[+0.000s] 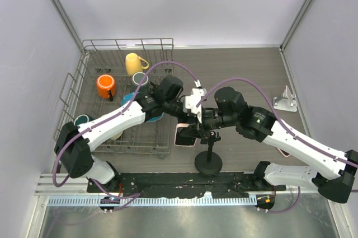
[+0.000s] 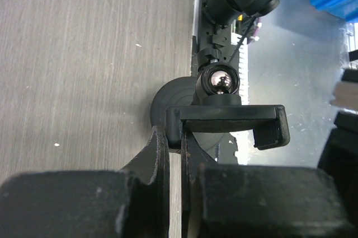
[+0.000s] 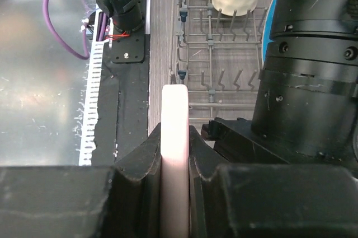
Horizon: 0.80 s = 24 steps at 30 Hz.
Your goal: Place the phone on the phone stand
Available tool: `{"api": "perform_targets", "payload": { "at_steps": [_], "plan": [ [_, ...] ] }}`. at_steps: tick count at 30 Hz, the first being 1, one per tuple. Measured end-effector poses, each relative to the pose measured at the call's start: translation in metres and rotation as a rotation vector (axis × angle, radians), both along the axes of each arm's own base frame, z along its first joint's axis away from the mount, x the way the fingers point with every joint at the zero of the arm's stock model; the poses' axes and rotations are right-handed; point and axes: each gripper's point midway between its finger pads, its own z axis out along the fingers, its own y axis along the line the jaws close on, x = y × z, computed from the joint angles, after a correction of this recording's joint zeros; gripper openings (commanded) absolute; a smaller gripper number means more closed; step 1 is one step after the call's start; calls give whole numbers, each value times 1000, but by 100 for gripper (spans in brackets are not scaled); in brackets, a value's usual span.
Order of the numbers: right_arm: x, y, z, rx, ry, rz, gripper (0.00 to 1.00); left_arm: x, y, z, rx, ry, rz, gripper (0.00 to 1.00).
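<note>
left hand (image 2: 174, 147) closed on edge of stand (image 2: 224, 119) holder | right hand (image 3: 175, 140) gripped pink phone (image 3: 174, 106) edge-on | phone apparently just left of holder, beside rack (image 1: 127, 41) | stand upright, base on tabletop (image 1: 246, 70), near centre

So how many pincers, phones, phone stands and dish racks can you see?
pincers: 2 (left pincer, right pincer)
phone: 2
phone stand: 2
dish rack: 1
Total: 7
</note>
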Motion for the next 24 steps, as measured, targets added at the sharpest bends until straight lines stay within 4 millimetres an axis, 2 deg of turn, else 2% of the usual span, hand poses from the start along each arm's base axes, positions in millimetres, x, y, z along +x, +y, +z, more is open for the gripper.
{"api": "perform_targets", "payload": {
  "at_steps": [10, 24],
  "plan": [
    [4, -5, -3, -9, -46, -8, 0, -11, 1, 4, -27, 11, -68, 0],
    [4, -20, -20, -62, -3, -38, 0, -8, 3, 3, -28, -43, -81, 0]
  ]
}}
